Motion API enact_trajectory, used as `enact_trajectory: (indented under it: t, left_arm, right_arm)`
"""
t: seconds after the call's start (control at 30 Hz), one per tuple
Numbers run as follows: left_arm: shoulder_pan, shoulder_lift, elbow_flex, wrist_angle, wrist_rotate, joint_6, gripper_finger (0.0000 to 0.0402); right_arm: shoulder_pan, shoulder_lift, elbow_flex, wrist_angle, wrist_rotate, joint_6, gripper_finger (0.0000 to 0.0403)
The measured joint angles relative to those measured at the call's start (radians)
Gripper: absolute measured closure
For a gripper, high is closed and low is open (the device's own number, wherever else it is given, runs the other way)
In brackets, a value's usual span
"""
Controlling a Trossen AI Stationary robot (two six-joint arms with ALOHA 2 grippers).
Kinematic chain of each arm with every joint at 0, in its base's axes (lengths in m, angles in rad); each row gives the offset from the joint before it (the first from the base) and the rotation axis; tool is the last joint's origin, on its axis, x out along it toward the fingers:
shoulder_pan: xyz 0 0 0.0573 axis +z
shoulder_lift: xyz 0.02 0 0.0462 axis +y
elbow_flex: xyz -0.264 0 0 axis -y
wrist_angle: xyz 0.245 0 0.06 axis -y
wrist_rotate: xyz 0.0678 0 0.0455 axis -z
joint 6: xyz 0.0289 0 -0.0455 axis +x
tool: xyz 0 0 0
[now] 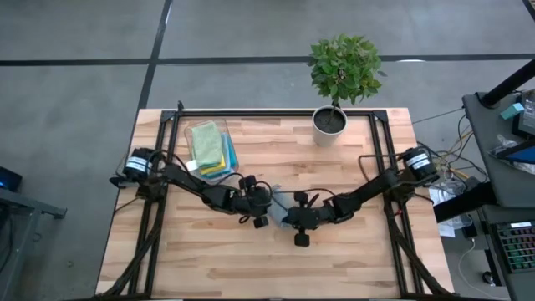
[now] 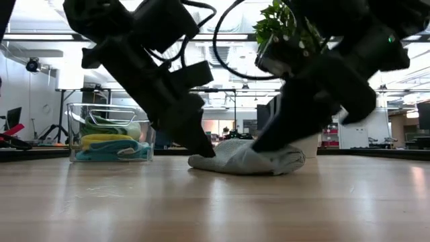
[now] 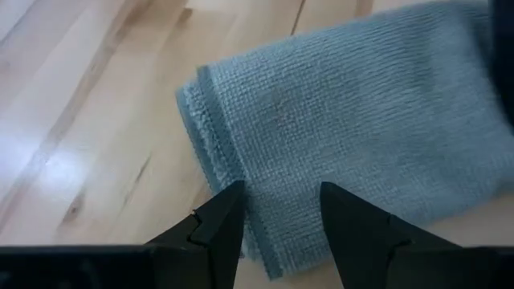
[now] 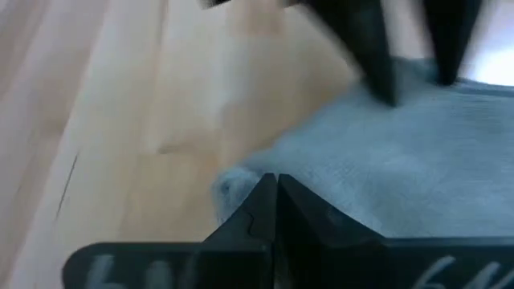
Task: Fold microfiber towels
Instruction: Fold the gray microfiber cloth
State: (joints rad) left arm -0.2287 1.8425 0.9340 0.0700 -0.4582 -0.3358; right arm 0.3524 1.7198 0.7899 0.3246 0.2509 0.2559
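Grey towel [image 2: 245, 158] sits mid-table, bunched into a soft folded wad between both grippers. Far left, the bin [image 1: 191, 149] already holds a stack [image 1: 209, 149] of folded cloths, so this one looks like the last to finish. Left gripper [image 3: 277, 210] is down at the towel's hemmed edge, fingers parted and straddling the cloth, nothing pinched yet; that reads as lining up for a grab. Right gripper [image 4: 275, 191] is closed tight, its tips on the towel's opposite side, gripping the edge and drawing it along in a fold. Behind, the plant [image 1: 343, 71].
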Motion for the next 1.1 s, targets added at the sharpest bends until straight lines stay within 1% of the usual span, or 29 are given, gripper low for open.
enact_trajectory:
  t: [0.07, 0.13, 0.2, 0.23, 0.33, 0.47, 0.67, 0.8, 0.9, 0.97, 1.1]
  left_arm:
    - [0.001, 0.005, 0.0, -0.005, -0.018, -0.001, 0.0252]
    - [0.006, 0.01, 0.0, -0.001, -0.024, -0.001, 0.0252]
    - [0.015, 0.012, -0.001, -0.01, -0.026, -0.002, 0.0252]
    - [0.019, 0.012, -0.001, -0.009, -0.027, -0.002, 0.0252]
    - [0.032, 0.022, -0.002, -0.01, -0.031, -0.001, 0.0252]
    - [0.04, 0.02, 0.0, -0.009, -0.033, 0.002, 0.0252]
    - [0.025, -0.072, 0.016, -0.108, -0.03, 0.002, 0.0252]
    - [-0.002, -0.108, 0.012, -0.106, 0.01, 0.006, 0.0252]
    - [-0.017, -0.103, 0.008, -0.074, 0.021, -0.019, 0.0252]
    - [-0.026, -0.072, 0.008, -0.014, 0.02, -0.037, 0.0252]
    - [-0.035, -0.014, 0.014, 0.039, 0.018, -0.049, 0.0252]
  right_arm:
    - [0.003, 0.023, 0.0, 0.002, -0.054, -0.04, 0.0394]
    - [0.007, 0.04, 0.0, 0.003, -0.137, -0.051, 0.0394]
    - [0.017, 0.05, 0.002, 0.004, -0.183, -0.047, 0.0394]
    - [0.025, 0.053, 0.002, 0.004, -0.189, -0.04, 0.0394]
    - [0.039, 0.054, 0.003, 0.002, -0.184, -0.031, 0.0394]
    - [0.051, 0.025, 0.001, -0.036, -0.103, -0.02, 0.0394]
    - [0.056, -0.045, 0.002, -0.065, -0.09, -0.031, 0.0394]
    - [0.056, -0.065, 0.002, -0.053, -0.085, -0.054, 0.0394]
    - [0.056, -0.069, 0.002, -0.052, -0.084, -0.073, 0.0394]
    - [0.056, -0.065, 0.002, -0.049, -0.083, -0.086, 0.0394]
    - [0.056, -0.042, 0.0, -0.019, -0.085, -0.098, 0.0394]
